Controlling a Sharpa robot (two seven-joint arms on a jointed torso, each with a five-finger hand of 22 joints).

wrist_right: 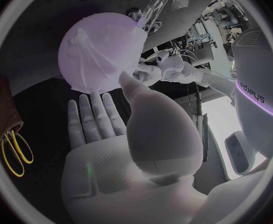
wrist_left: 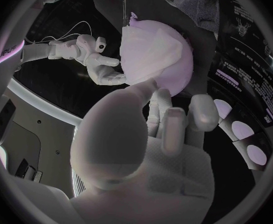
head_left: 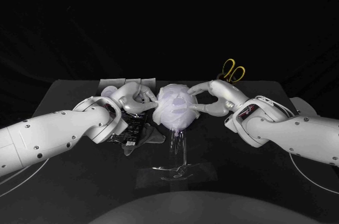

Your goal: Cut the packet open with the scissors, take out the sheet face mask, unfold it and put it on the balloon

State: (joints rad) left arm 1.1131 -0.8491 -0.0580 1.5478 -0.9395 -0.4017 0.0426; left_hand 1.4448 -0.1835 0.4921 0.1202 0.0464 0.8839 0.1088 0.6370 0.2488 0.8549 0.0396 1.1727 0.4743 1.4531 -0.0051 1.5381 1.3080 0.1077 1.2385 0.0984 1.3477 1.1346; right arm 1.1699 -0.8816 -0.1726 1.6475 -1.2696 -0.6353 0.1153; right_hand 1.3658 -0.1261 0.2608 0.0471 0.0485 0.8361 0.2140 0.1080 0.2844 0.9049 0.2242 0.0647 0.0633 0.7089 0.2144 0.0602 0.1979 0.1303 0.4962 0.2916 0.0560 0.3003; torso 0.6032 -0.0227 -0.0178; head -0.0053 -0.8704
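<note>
Left robot hand (head_left: 134, 97) faces right robot hand (head_left: 212, 97), fingers extended.

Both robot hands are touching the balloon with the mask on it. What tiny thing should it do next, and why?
Probably pinch the edge of the white sheet face mask on the pale purple balloon with the silver left hand. The mask already drapes the balloon but shows creased edges, and both hands touch its sides.

R robot hand (wrist_right: 125, 149), fingers apart, at balloon (wrist_right: 108, 29) w/ mask (wrist_right: 86, 62)
</note>
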